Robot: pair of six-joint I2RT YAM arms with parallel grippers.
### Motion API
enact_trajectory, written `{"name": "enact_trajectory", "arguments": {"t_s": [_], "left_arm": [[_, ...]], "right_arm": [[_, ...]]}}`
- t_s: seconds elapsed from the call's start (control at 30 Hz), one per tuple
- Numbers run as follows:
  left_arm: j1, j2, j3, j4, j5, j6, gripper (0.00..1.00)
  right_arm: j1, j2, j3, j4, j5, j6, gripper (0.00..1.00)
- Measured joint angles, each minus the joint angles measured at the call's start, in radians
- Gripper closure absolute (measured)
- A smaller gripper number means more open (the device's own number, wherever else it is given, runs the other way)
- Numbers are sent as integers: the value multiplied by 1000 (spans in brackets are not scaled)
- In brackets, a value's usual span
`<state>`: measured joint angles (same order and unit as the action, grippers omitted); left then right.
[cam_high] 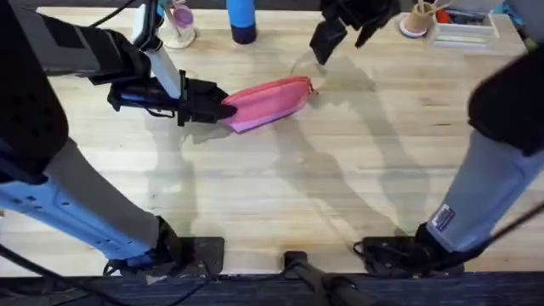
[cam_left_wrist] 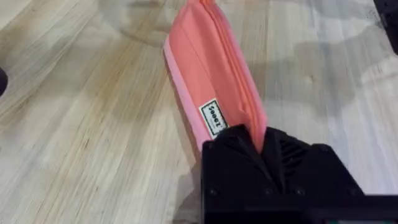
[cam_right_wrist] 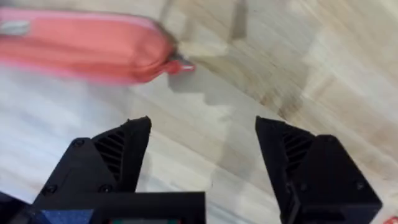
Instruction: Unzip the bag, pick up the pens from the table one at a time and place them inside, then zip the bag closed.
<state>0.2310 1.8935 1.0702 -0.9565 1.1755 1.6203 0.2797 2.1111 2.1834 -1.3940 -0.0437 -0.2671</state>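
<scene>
The pink-red bag (cam_high: 270, 101) lies on the wooden table (cam_high: 340, 187), its zipper edge closed along the top. My left gripper (cam_high: 223, 110) is shut on the bag's left end; the left wrist view shows the black fingers (cam_left_wrist: 233, 152) pinching the fabric of the bag (cam_left_wrist: 211, 68) near a small label. My right gripper (cam_high: 327, 38) hangs open above the table, up and to the right of the bag's right end. In the right wrist view its fingers (cam_right_wrist: 127, 146) stand wide apart, with the bag (cam_right_wrist: 87, 43) and its zipper pull (cam_right_wrist: 181, 63) beyond them. The pens are out of view.
Along the far edge stand a blue bottle (cam_high: 240, 19), a clear jar with pink and purple sticks (cam_high: 178, 24), a small pot of sticks (cam_high: 416, 19) and a tray (cam_high: 463, 30). Bare wood spreads in front of the bag.
</scene>
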Motion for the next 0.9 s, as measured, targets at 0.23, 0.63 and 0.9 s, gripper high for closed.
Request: {"name": "enact_trajectory", "arguments": {"t_s": [0.23, 0.63, 0.9], "left_arm": [[0, 0, 0, 0, -1, 0, 959], [0, 0, 0, -8, 6, 0, 11], [0, 0, 0, -7, 5, 0, 8]], "right_arm": [[45, -127, 9, -20, 3, -25, 4], [40, -164, 8, -29, 6, -29, 4], [28, -243, -61, -18, 6, -29, 4]]}}
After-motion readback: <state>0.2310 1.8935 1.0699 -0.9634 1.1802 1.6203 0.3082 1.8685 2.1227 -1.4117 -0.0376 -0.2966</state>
